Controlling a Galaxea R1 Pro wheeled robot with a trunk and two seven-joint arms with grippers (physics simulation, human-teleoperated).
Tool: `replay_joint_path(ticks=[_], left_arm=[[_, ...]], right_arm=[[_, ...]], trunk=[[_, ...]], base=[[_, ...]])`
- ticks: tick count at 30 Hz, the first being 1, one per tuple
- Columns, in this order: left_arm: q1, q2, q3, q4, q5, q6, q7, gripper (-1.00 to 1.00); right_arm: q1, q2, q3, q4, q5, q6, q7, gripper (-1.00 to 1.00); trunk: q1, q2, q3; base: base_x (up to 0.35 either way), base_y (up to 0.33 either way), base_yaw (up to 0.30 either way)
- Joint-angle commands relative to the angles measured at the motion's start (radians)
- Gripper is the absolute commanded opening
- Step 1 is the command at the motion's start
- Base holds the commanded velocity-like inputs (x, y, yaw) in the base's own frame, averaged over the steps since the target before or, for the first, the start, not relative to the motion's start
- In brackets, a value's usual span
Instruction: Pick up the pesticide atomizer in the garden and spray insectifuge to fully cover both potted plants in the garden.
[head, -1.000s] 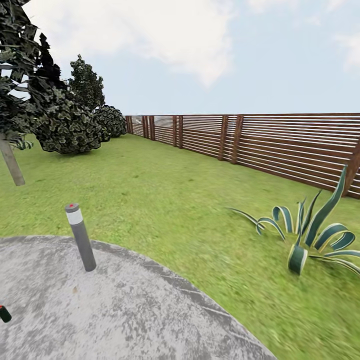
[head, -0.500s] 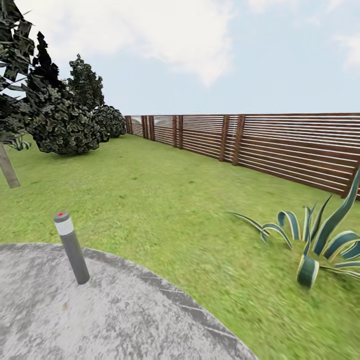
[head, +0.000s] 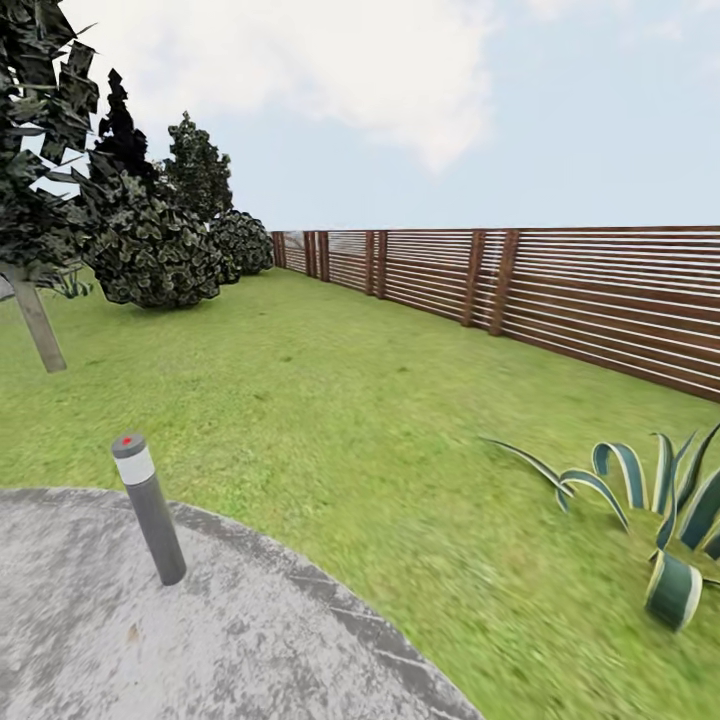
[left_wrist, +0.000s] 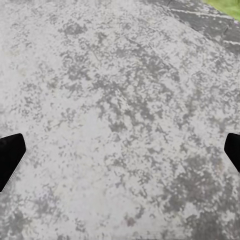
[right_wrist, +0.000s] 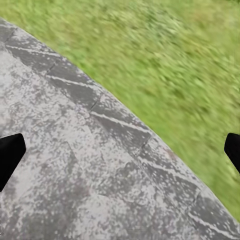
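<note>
Garden, head view: we are facing a green lawn (head: 330, 420) running back to a brown slatted fence (head: 560, 290). A grey bollard (head: 150, 510) with a red-dotted top is standing at the edge of the round paved patio (head: 200, 640). Striped agave (head: 650, 500) at right; dark shrubs (head: 160, 250) at far left. We are holding our left gripper (left_wrist: 120, 150) spread wide over bare paving, and our right gripper (right_wrist: 120, 150) spread wide over the patio rim beside grass, both empty.

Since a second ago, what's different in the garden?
We moved forward and the camera turned. The whole view slid: the striped agave drifted toward the lower right edge, and the small dark bottle at the patio's left edge left the frame. The bollard and fence stayed put.
</note>
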Motion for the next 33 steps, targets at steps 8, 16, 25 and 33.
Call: replay_joint_path(ticks=[8, 16, 25, 33], left_arm=[[-0.001, 0.001, 0.0, 0.001, 0.0, -0.003, 0.0, 1.0], [-0.002, 0.001, 0.0, 0.001, 0.0, -0.003, 0.0, 1.0], [-0.001, 0.002, 0.0, 0.001, -0.001, -0.003, 0.0, 1.0], [-0.001, 0.003, 0.0, 0.001, -0.003, -0.003, 0.0, 1.0]], right_arm=[[0.0, 0.002, 0.0, 0.0, 0.001, -0.004, 0.0, 1.0], [0.0, 0.002, -0.001, 0.0, 0.001, -0.004, 0.0, 1.0], [0.0, 0.002, 0.0, 0.0, 0.001, -0.004, 0.0, 1.0], [0.0, 0.002, 0.001, 0.0, 0.001, -0.004, 0.0, 1.0]], trunk=[[0.001, 0.0, -0.001], [0.001, 0.0, -0.001], [0.001, 0.0, -0.001], [0.001, 0.0, -0.001]], base=[[0.34, 0.0, 0.269], [0.34, 0.0, 0.116], [0.34, 0.0, 0.004], [0.34, -0.034, 0.0]])
